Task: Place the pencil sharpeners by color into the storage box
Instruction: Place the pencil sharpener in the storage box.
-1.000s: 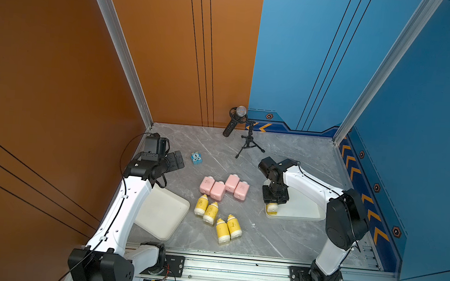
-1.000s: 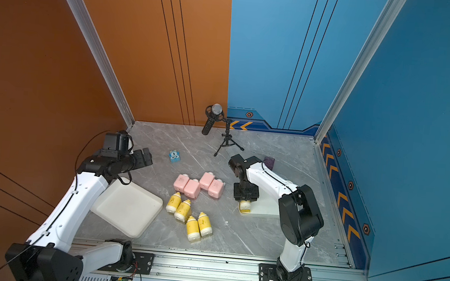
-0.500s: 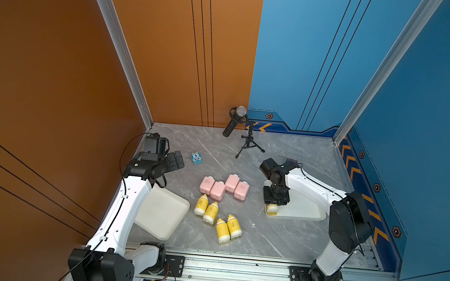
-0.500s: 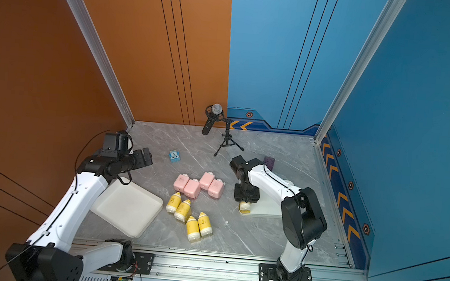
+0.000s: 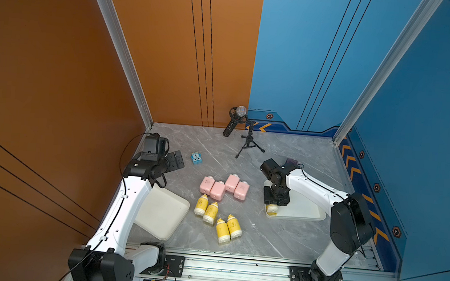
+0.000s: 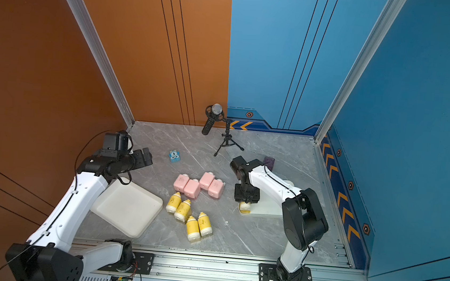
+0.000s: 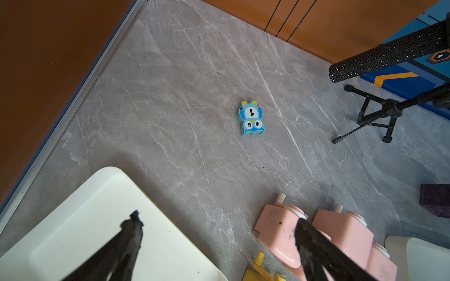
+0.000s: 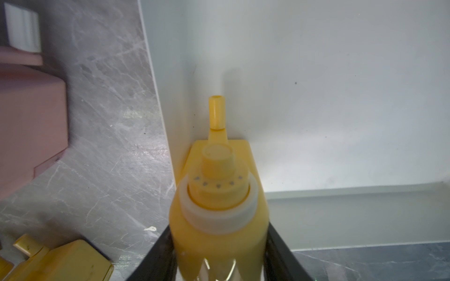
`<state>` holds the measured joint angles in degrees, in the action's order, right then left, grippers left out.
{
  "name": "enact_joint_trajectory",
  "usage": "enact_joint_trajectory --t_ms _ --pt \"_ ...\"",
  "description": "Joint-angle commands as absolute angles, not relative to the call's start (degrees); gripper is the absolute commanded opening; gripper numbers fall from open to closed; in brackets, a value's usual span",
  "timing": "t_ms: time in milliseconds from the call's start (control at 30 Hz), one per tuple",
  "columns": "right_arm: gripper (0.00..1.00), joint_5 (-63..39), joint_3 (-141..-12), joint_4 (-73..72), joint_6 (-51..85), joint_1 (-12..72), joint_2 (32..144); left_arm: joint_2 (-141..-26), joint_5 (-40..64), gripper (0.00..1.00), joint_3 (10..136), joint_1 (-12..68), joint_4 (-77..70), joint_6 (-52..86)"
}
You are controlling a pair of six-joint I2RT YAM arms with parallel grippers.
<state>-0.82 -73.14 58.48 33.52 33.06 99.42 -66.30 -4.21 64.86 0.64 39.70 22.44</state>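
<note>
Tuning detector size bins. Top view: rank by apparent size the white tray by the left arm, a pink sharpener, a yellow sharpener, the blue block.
In a top view:
1. white tray, clearly largest
2. pink sharpener and yellow sharpener: look about alike, not ranked
3. blue block, smallest

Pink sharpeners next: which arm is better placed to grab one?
Left: the left gripper hovers open and empty near the pink sharpeners; the right gripper is in the storage box, around a yellow sharpener.

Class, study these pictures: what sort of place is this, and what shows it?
Probably a robot test booth: left arm and right arm bolted to an aluminium rail, orange wall and blue wall enclosing it, a microphone on a tripod.
</note>
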Motion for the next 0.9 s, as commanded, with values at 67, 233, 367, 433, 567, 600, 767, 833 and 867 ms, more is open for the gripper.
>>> enact_joint_trajectory --t_ms 67,233,367,433,567,600,767,833,867 --pt "0.59 1.0 -71.9 59.3 34.3 33.4 97.7 -65.3 -3.4 0.98 64.5 0.0 40.4 23.0" --pt "0.69 1.8 -71.9 60.0 33.9 33.6 96.0 -65.4 -3.5 0.98 64.4 0.0 40.4 23.0" --pt "0.71 2.1 -72.3 60.7 33.9 33.8 93.5 -65.5 -3.4 0.98 64.4 0.1 40.3 23.0" --pt "0.72 2.3 -73.0 61.7 33.8 34.3 91.4 -65.5 -3.8 0.98 64.3 0.0 40.3 23.0" --pt "0.72 3.9 -74.9 64.2 32.6 37.1 86.9 -65.6 -4.5 0.98 64.1 0.0 40.3 23.1" --pt "0.72 3.7 -75.3 65.0 32.4 38.0 85.9 -65.8 -4.6 0.98 64.2 -0.1 40.3 23.0" --pt "0.71 3.3 -78.2 68.1 32.5 44.3 84.1 -66.3 -4.1 0.98 64.3 -0.6 40.4 23.2" --pt "0.71 3.1 -79.2 68.4 33.4 47.5 84.3 -66.3 -4.2 0.98 64.1 -0.6 40.4 23.2" --pt "0.71 3.0 -79.6 68.4 33.9 49.1 84.7 -66.4 -4.3 0.98 64.0 -0.6 40.4 23.2"
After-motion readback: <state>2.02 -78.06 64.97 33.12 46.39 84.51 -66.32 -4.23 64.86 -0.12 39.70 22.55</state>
